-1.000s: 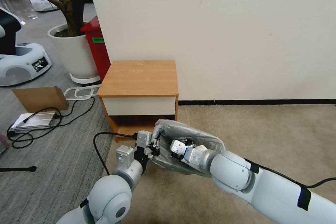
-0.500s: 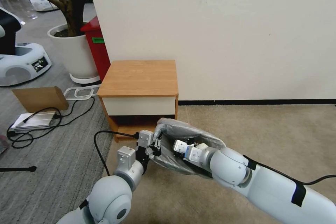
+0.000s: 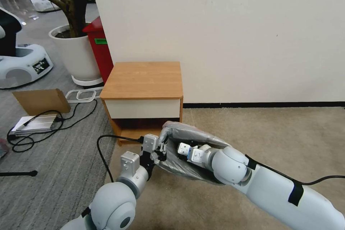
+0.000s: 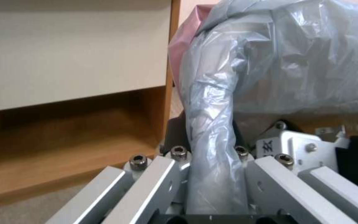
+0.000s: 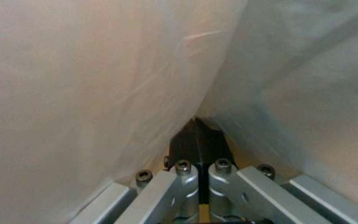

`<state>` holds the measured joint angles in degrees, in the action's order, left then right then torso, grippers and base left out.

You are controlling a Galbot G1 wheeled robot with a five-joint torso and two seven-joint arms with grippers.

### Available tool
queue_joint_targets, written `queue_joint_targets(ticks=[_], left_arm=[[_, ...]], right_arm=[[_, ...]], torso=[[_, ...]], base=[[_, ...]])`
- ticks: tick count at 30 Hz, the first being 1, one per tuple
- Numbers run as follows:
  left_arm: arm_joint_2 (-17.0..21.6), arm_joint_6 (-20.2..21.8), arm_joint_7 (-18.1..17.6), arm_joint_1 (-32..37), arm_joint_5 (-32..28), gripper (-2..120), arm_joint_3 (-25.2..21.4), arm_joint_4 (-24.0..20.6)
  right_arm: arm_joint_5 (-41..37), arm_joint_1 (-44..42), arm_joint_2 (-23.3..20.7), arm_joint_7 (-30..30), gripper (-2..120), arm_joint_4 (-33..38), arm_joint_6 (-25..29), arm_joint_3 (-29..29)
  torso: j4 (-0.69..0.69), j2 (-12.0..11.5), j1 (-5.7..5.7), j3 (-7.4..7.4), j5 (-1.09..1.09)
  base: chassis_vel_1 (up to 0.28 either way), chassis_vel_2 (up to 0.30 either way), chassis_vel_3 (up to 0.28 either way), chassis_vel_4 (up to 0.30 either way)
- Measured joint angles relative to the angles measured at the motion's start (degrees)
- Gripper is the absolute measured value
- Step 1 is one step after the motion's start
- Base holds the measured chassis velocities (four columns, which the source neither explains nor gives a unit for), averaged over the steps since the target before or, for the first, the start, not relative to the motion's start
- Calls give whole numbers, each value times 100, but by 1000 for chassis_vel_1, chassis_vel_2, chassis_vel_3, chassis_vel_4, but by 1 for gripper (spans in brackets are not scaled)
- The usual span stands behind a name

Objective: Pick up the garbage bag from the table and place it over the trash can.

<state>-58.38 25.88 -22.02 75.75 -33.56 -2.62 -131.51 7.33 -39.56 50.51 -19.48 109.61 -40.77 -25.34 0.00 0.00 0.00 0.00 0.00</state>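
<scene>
Left gripper [image 4: 212, 174] clamped on bag [image 3: 190, 133] rim, beside table [image 3: 143, 79]. Right gripper [image 5: 197, 137] pressed closed inside bag. No legible writing.

White plant pot [image 3: 73, 55] beside red bin [image 3: 100, 48]; cardboard box [image 3: 41, 101].

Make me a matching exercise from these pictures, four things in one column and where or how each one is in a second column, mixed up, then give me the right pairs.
Things:
1. garbage bag
2. left gripper
3. right gripper
4. table

Places or states:
A. fingers together, inside the bag's plastic
B. against the wall, nothing on its top
C. held off the floor before the nightstand's lower shelf
D. clamped on a twisted strand of the bag

Pairs: 1-C, 2-D, 3-A, 4-B
</scene>
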Motion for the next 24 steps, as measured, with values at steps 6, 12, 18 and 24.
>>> queue_joint_targets(ticks=[6,12,18,24], left_arm=[[-6,0,-3,54,-5,3,-4,-52],[-24,0,-5,92,-10,3,-12,-90],[-79,-7,-27,99,-136,3,-64,87],[-134,-18,-139,-11,-300,3,-80,339]], right_arm=[[27,-32,32,20,0,-111,0,-32],[28,-37,37,31,0,-139,1,-55],[-330,-90,-41,92,0,120,4,94],[-997,-200,-274,330,0,564,9,125]], torso=[[0,0,0,0,0],[0,0,0,0,0],[0,0,0,0,0],[0,0,0,0,0]], base=[[0,0,0,0],[0,0,0,0],[0,0,0,0],[0,0,0,0]])
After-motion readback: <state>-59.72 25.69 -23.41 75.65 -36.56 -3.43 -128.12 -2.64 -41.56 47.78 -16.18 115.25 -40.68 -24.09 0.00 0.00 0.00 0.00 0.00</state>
